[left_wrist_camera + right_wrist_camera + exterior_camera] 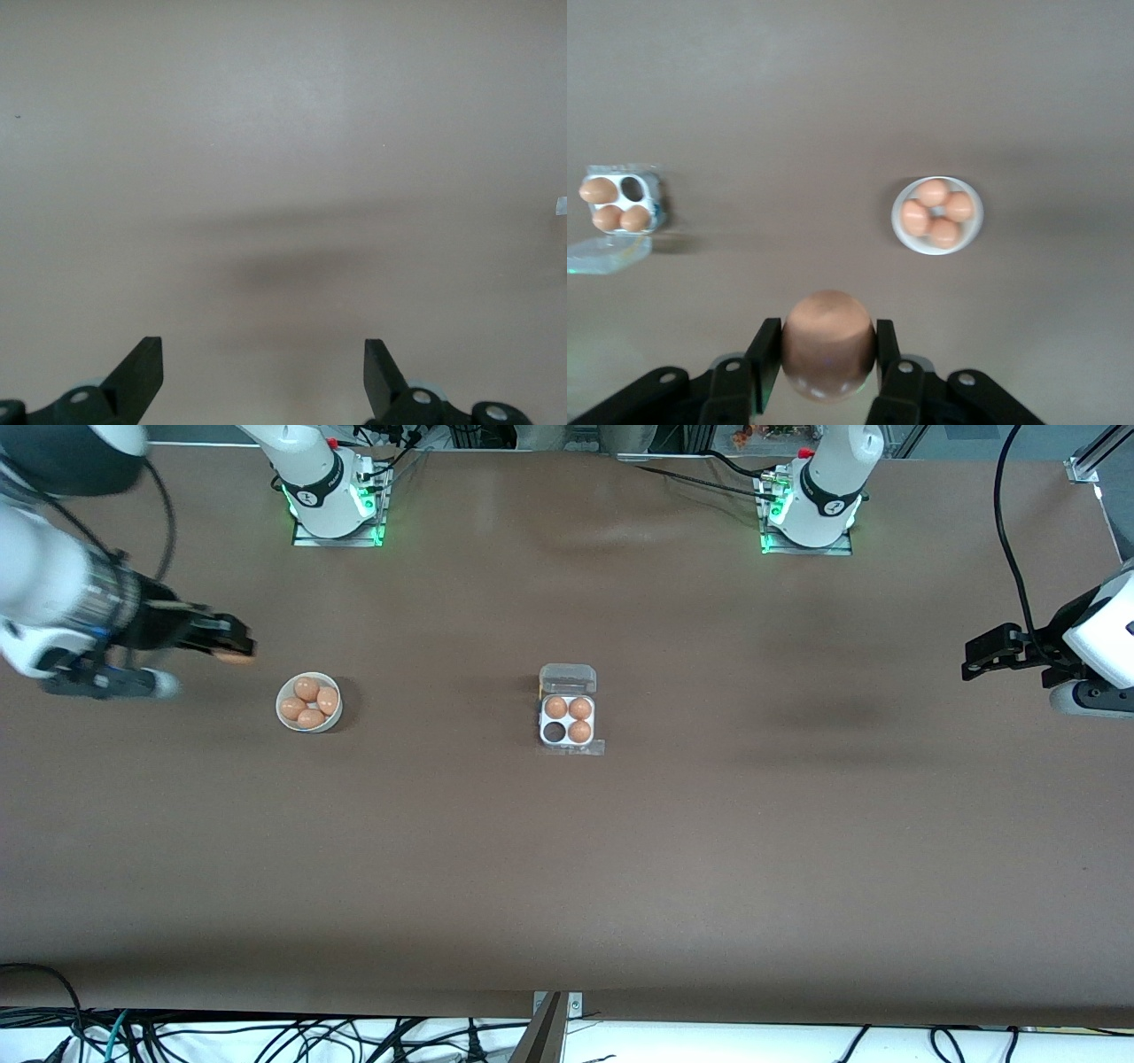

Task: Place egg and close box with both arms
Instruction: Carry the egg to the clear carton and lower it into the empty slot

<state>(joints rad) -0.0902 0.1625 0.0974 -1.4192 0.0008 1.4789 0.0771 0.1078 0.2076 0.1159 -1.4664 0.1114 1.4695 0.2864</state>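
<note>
So the right arm's black two-finger gripper point(828, 372) is clamped on a small smooth orange-brown egg point(828, 345), up over the brown table point(567, 850) near the round white bowl point(285, 723) holding four more eggs. The left gripper point(264, 376) hangs with its jaws spread wide and nothing in them, waiting over its own end of the table. The small clear-plastic egg box point(568, 722) sits mid-table, lid flipped open, three cells filled and one bare.

Right arm point(53, 593) cropped by frame edge and blurred, held egg point(234, 657) mostly hidden by its end effector point(232, 646)
</note>
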